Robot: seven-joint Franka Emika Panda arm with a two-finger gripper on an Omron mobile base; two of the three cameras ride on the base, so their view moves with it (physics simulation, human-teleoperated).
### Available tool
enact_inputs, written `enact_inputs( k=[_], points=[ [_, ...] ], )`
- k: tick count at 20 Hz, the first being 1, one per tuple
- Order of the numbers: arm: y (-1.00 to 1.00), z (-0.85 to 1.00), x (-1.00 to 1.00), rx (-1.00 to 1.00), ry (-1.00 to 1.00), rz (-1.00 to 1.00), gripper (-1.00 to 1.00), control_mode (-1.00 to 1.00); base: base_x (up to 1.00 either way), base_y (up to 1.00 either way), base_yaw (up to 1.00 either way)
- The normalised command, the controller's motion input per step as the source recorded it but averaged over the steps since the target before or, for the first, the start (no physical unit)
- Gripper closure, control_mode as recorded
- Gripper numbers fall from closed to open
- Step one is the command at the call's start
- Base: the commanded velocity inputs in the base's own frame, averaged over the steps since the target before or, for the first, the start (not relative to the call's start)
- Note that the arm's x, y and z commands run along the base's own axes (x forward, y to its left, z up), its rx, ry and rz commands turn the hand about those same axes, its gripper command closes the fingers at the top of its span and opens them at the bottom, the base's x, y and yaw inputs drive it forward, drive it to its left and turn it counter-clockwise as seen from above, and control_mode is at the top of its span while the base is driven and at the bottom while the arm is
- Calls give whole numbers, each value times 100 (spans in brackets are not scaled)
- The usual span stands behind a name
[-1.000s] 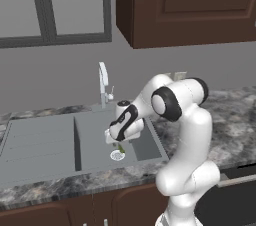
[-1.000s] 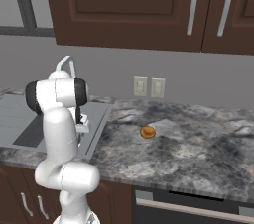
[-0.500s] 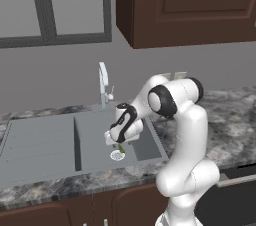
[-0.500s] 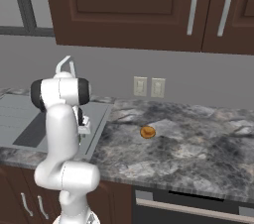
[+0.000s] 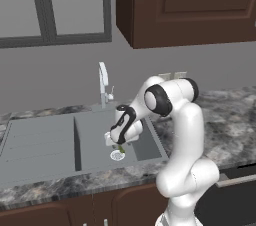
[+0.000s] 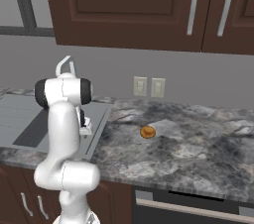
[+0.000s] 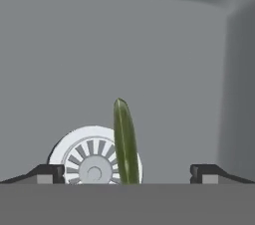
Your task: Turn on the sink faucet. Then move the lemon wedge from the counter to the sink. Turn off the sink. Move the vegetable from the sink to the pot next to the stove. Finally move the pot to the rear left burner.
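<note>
Low in the wide matte grey sink (image 5: 45, 142), white arm's end effector (image 7: 127, 171) spread wide, straddling the small green pointed vegetable. Vegetable at 3 o'clock of the round silver drain (image 7: 89, 157), ready for grasping.

The counter (image 5: 230, 120), dark marbled stone, runs across the middle of both base views. The grey single-basin sink (image 5: 40, 142) is set into it at left centre of the left base view. A small brown object (image 6: 147, 132) lies on the counter at centre of the right base view.
</note>
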Motion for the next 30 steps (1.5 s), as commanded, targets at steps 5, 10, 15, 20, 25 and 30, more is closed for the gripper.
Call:
enact_inputs(
  k=[5,10,15,20,25,30],
  points=[
    [0,-6,0,0,-1,0,-100,-100,0,0,0],
    [0,-4,0,0,-1,0,-100,-100,0,0,0],
    [0,-9,0,0,0,0,-100,-100,0,0,0],
    [0,-13,0,0,0,0,-100,-100,0,0,0],
    [5,-12,0,0,-1,0,-100,-100,0,0,0],
    [8,-16,0,0,-1,0,-100,-100,0,0,0]
  ],
)
